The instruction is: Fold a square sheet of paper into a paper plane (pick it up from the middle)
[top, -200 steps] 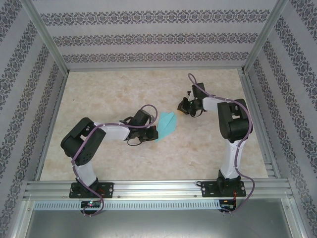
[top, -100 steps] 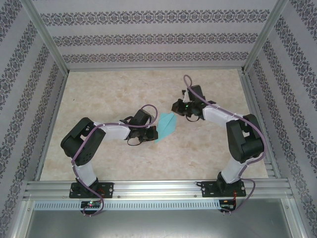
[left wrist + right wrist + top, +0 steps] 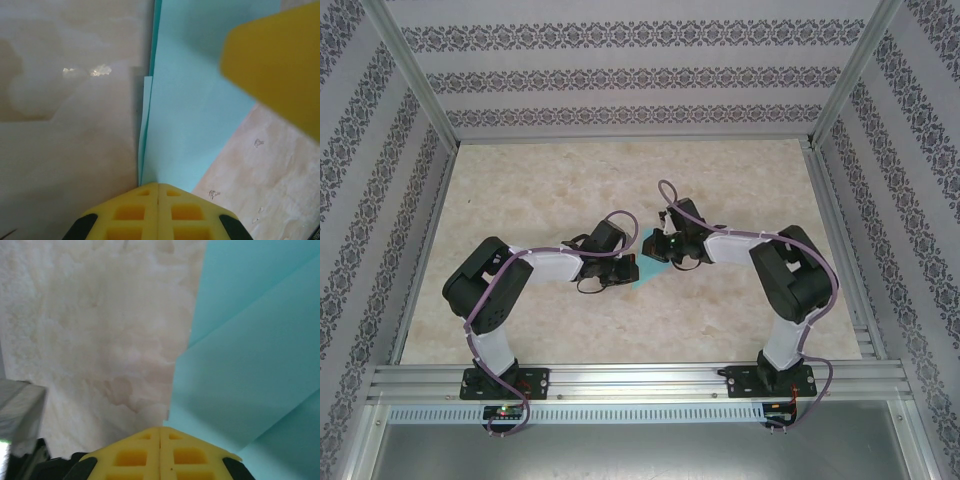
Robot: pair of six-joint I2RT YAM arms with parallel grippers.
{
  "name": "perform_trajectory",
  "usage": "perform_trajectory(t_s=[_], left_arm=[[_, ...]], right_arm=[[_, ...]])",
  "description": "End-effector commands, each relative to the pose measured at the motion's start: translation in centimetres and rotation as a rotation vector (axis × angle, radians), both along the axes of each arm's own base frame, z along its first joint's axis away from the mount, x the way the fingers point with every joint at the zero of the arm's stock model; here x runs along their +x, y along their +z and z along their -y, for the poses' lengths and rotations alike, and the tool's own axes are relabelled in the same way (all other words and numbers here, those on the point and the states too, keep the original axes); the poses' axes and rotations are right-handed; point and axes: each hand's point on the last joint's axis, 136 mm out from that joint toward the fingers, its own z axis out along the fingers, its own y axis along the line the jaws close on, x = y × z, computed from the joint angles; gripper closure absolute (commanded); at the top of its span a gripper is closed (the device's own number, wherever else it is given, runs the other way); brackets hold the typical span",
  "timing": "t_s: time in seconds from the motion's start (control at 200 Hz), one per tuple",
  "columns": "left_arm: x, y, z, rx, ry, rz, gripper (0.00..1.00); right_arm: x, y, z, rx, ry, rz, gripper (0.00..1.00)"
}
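Observation:
The turquoise paper (image 3: 648, 270) lies partly folded on the table between both grippers, showing layered folds (image 3: 250, 355) and a stepped left edge (image 3: 195, 115); it is not a slim dart. My left gripper (image 3: 628, 268) is shut, its yellow tips (image 3: 158, 186) meeting at the paper's near corner. My right gripper (image 3: 656, 250) is shut too, its tips (image 3: 160, 430) moving above the paper's edge and covering part of the sheet from above. One of the right gripper's yellow fingers (image 3: 280, 65) hangs over the paper in the left wrist view.
The marble-patterned table (image 3: 550, 190) spreads out behind and to both sides. Patterned walls and metal frame posts (image 3: 415, 85) enclose it. An aluminium rail (image 3: 640, 380) runs along the near edge by the arm bases.
The right arm has swung left and toward the front, bringing its shut gripper from beside the paper's far tip over the paper. The left arm and paper have stayed put.

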Motion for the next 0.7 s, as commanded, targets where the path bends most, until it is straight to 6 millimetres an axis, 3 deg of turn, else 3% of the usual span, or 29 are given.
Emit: perform_trajectory(t_s=[0.0,0.19,0.375,0.694], left_arm=[[-3.1,-3.5,-2.4,0.141,-0.018,-0.119,1.00],[-2.9,-3.0,-2.2,0.132,-0.027,-0.105,1.00],[-2.8,-1.8,-1.1,0.068,-0.077,-0.072,1.00],[-5.8,-1.1,-1.7,0.031,-0.165,-0.089,1.00]], right_arm=[[0.8,0.1,-1.0,0.027,0.003,0.018,0.93],[0.7,-1.9,-0.5,-0.010,-0.009,-0.020,0.94],[0.0,-4.6,1.4,-0.091,-0.036,-0.086,0.94],[-0.6,-6.9,3.0,-0.178,-0.076,-0.163,0.95]])
